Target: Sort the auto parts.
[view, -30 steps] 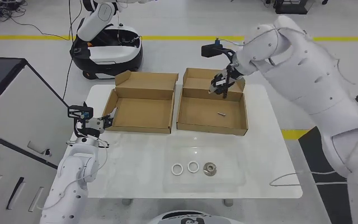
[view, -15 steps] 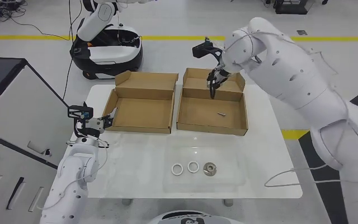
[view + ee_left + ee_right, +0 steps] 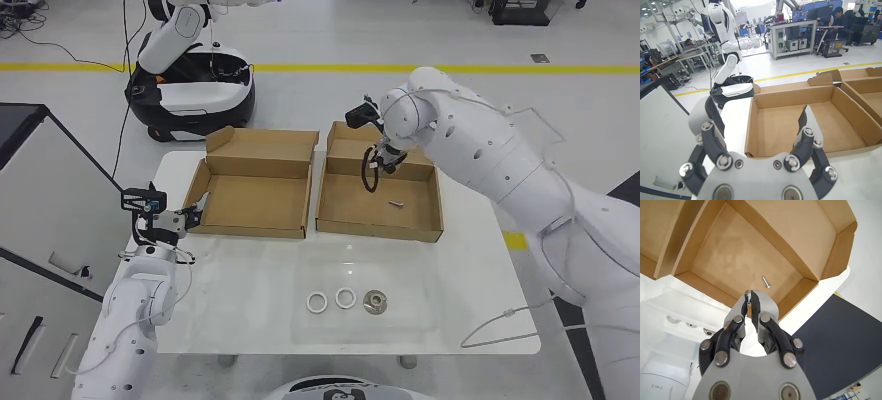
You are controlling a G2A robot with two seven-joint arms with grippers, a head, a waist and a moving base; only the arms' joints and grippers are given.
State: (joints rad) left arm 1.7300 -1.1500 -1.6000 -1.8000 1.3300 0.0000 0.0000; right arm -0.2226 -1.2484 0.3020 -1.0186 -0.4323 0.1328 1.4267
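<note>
Top view: above the arms, looking down on the whole desk from farthest off (the widest field), with floor beyond its far edge.
Left wrist view: just behind the left tool, low beside the desk, facing almost level across the left box into the workshop.
Right wrist view: just behind the right tool (a bolt clamped in its tips), above the right box, facing steeply down, close.
Shared, top and left wrist: the left box.
Shared, top and right wrist: the right box floor with its loose bolt, and the clear tray.
Shared, both wrists: part of the right box.
</note>
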